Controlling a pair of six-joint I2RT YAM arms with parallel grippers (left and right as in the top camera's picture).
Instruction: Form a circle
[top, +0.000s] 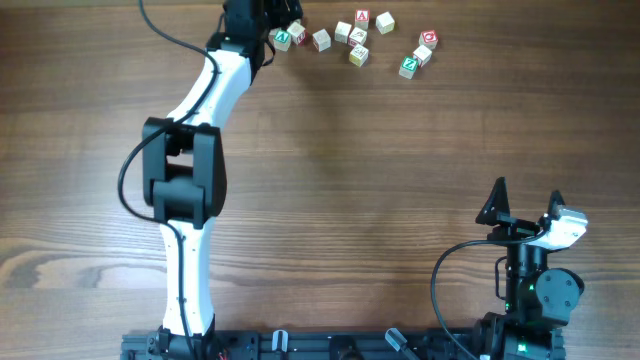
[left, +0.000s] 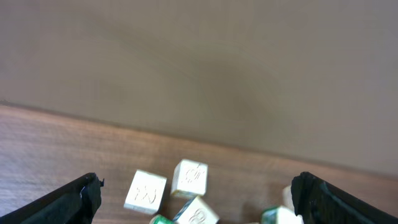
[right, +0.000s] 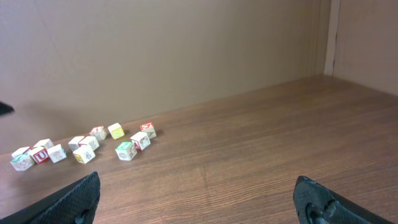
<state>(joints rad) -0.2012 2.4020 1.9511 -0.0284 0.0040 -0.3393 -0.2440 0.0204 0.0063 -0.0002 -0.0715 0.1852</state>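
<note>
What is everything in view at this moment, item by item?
small pale wooden alphabet cubes: about eleven; pale with red, green or yellowish faces; loosely scattered along the table's far edge, no ring.
brown wooden table: one; brown; fills the overhead view.
plain beige wall: one; beige; behind the table's far edge.
black cables: at least two; black; one beside each arm.
left arm: one; white and black; stretched out to the left end of the cubes.
right arm: one; mostly black; near right corner, far from the cubes.
left fingers: two; black; wide apart, holding nothing, cubes on the table below them.
right fingers: two; black; wide apart, empty.
</note>
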